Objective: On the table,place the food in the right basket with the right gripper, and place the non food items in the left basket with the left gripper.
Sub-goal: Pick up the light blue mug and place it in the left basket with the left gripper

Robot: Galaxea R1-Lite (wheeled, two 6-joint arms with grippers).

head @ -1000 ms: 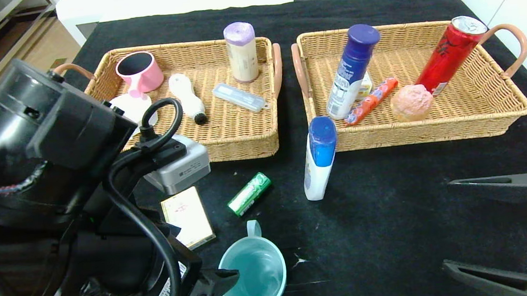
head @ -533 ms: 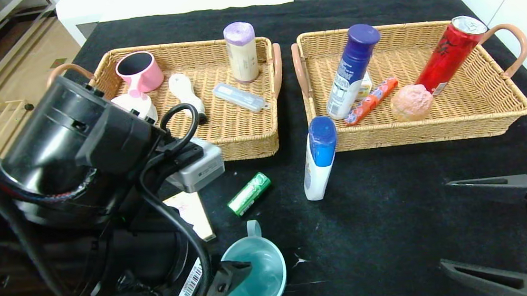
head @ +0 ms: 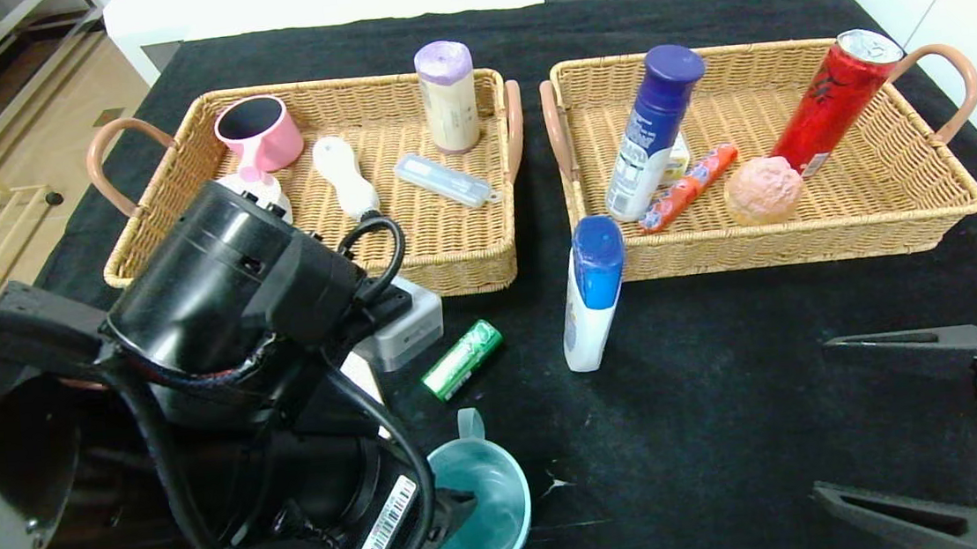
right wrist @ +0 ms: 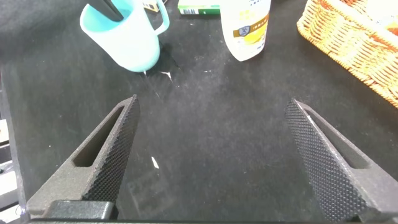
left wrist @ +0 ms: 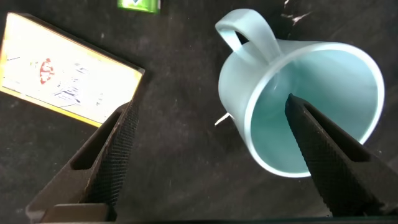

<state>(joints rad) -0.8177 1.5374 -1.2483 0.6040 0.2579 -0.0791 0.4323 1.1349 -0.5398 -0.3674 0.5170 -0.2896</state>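
Note:
A teal cup (head: 484, 509) stands upright near the table's front edge. My left gripper (left wrist: 210, 106) is open over it: one finger (left wrist: 323, 155) reaches inside the cup (left wrist: 311, 106), the other hangs outside above the cloth beside a yellow card box (left wrist: 68, 74). My left arm (head: 237, 332) hides most of that box in the head view. A green gum pack (head: 463, 359) and a white bottle with a blue cap (head: 592, 301) lie in front of the baskets. My right gripper (head: 822, 415) is open and empty at the front right, also seen in the right wrist view (right wrist: 211, 102).
The left basket (head: 453, 269) holds a pink cup (head: 259, 133), a white brush (head: 343, 177), a purple-topped roll (head: 447, 97) and a clear case (head: 443, 181). The right basket (head: 804, 242) holds a blue-capped bottle (head: 653, 132), a red can (head: 836, 98), a candy pack (head: 689, 186) and a pink ball (head: 762, 189).
My left arm has swung right and lower toward the teal cup, uncovering the left basket's handle and covering the card box. The right gripper has stayed in place.

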